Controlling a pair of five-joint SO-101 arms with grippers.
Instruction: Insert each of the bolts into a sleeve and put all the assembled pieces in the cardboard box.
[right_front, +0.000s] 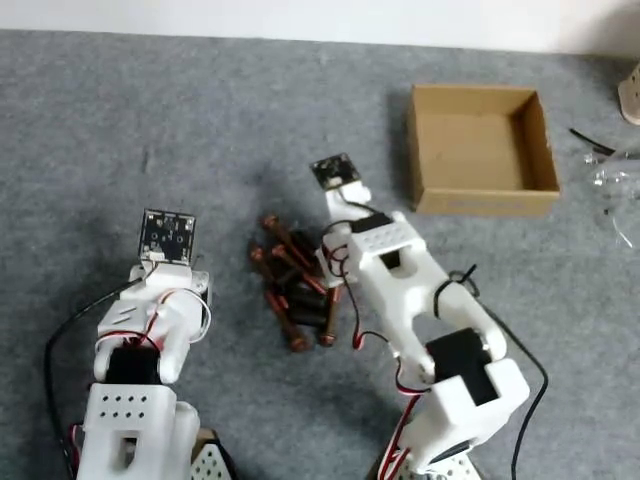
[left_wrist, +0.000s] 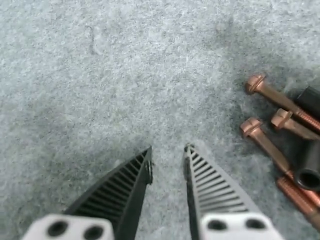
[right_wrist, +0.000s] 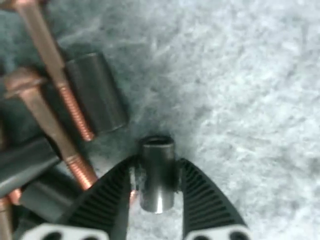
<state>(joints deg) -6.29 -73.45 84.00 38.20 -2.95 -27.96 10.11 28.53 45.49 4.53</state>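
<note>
Because the sleeve (right_wrist: 158, 152) looks like a short, rigid metal tube with a smooth, faintly shiny wall, it will likely be light but slippery. The safest hold is probably across its round sides near mid-length, which leaves the open bore free for a bolt. That is roughly how the right gripper (right_wrist: 156, 166) has it: the 2 ribbed fingers (right_wrist: 200, 195) are drawn in narrow against opposite sides of the tube, and its dark open end points away from the gripper. Whether it is lifted off the grey carpet (right_wrist: 250, 75) cannot be told.

The sleeve is dark grey to black, plain and cylindrical. Just beside the right gripper lie a 2nd sleeve (right_wrist: 97, 92) and 2 copper-coloured bolts (right_wrist: 47, 55) with flanged heads and threaded tips. They are stiff and hard, and probably prone to roll. In the high view the rest of the pile (right_front: 295, 285) sits close beside the right arm (right_front: 400, 270), between the 2 arms.

The left gripper (left_wrist: 168, 149) hangs over bare carpet with its fingers spread and nothing between them, and several bolts (left_wrist: 272, 95) lie near it to one side. The cardboard box (right_front: 483, 203) stands well beyond the right gripper, with no pieces in it.
</note>
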